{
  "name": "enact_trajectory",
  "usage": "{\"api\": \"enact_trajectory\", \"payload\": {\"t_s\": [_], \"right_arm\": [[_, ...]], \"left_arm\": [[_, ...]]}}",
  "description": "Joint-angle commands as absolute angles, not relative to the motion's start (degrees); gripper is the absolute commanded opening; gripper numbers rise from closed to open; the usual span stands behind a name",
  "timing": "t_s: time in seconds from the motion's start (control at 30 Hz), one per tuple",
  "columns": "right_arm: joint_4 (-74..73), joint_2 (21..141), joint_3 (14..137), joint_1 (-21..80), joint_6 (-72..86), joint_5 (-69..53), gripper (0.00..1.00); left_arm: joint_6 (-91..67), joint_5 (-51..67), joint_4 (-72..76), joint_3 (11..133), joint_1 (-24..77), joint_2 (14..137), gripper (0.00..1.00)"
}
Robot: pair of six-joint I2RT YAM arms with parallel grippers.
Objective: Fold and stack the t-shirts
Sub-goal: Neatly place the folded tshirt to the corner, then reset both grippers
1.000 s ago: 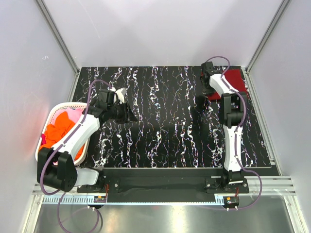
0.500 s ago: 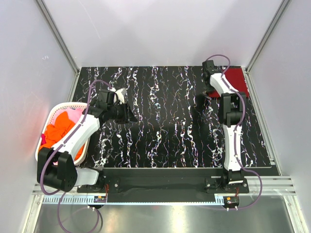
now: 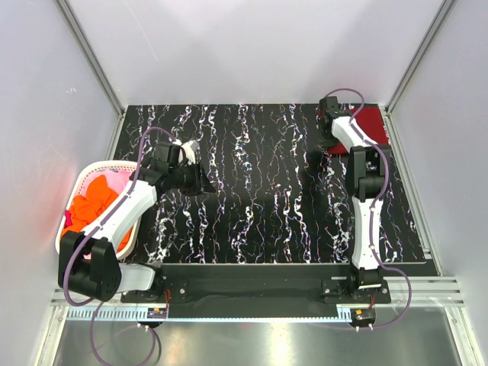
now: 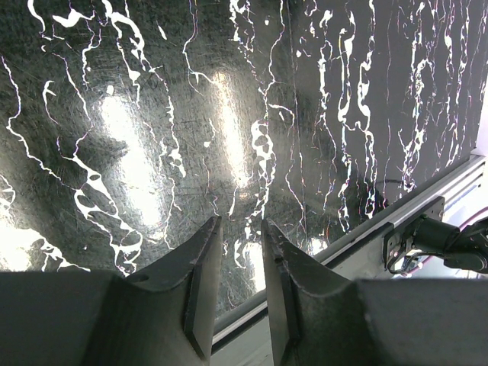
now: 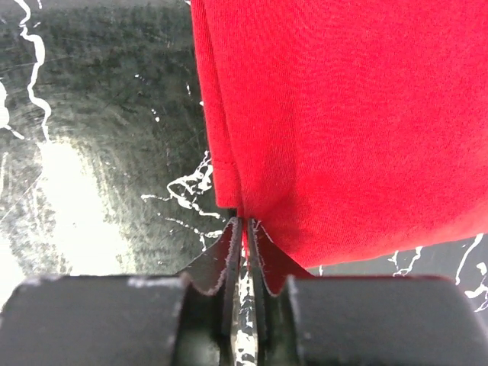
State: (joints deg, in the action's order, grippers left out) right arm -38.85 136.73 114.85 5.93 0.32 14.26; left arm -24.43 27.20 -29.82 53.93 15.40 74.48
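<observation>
At the near left side stands the white basket (image 3: 67,216), just off the left edge of the black marbled table (image 3: 267,152). In it lie the orange t-shirt (image 3: 95,200) and, at its far end, the pink t-shirt (image 3: 118,180), both crumpled, so no direction can be read from them.

A little farther in, the left gripper (image 4: 239,229) hangs over bare table. Its two fingers stand apart with a clear gap and nothing is between them.

At the far right corner of the table lies the dark red t-shirt (image 3: 370,126), folded to a flat, roughly rectangular packet. In the top view its longer side seems to run left to right along the far edge, slightly tilted. Neck and sleeves do not show, so I cannot tell which way it points. In the right wrist view a folded edge with a stitched hem runs straight away from the right gripper (image 5: 244,223). This gripper is at the left edge of the packet, its fingers almost together, and it appears to pinch a thin sliver of the red cloth there.

Compared with one second ago, the left arm and the basket look unchanged. The right wrist went slightly toward the far edge and has come back to nearly the same spot; the shirt lies in the same corner.
</observation>
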Motion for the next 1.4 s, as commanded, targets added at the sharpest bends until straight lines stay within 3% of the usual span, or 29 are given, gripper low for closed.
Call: {"api": "enact_trajectory", "payload": {"t_s": [0.0,0.1,0.3,0.4,0.43,0.53,0.6,0.63,0.67,0.87,0.9,0.93,1.37], "right_arm": [[-39.5,131.4,114.0,6.4,2.4,12.5,0.11],[-41.3,129.1,113.2,6.4,4.0,12.2,0.11],[-43.6,122.1,108.9,6.9,7.7,10.2,0.22],[-43.9,115.6,104.4,7.3,10.4,5.9,0.32],[-43.8,111.6,101.6,7.5,12.2,2.3,0.39],[-43.3,105.1,95.2,7.6,15.6,-4.5,0.47],[-42.8,98.4,92.0,7.9,16.5,-8.5,0.66],[-42.5,96.0,88.7,8.0,17.4,-9.7,0.79],[-42.3,91.7,87.3,8.0,17.9,-10.9,0.99],[-41.2,77.9,78.6,8.0,23.5,-18.9,1.0],[-40.9,76.3,77.5,8.0,24.4,-19.1,1.0],[-40.6,74.8,75.4,8.0,25.8,-20.4,1.0],[-38.7,54.0,64.3,8.0,29.9,-21.7,1.0]], "left_arm": [[-24.8,28.2,-27.0,53.6,15.4,73.2,0.32],[-24.8,28.5,-26.9,53.9,15.4,73.5,0.32],[-24.1,29.5,-26.8,54.8,15.4,73.4,0.32],[-23.5,31.2,-26.9,56.4,15.4,72.8,0.32],[-23.5,31.3,-26.8,57.4,15.3,72.4,0.32],[-23.4,32.5,-26.4,59.4,15.4,70.2,0.33],[-23.3,33.3,-26.2,60.5,15.3,68.3,0.34],[-23.4,33.5,-25.7,61.1,15.4,67.6,0.35],[-23.4,33.8,-25.4,61.3,15.3,66.3,0.37],[-23.9,35.0,-24.0,61.3,15.3,59.3,0.52],[-23.9,34.6,-23.9,61.3,15.3,58.5,0.66],[-23.9,34.5,-23.9,61.3,15.4,57.7,0.99],[-24.7,32.8,-24.2,60.9,15.3,52.0,0.99]]}}
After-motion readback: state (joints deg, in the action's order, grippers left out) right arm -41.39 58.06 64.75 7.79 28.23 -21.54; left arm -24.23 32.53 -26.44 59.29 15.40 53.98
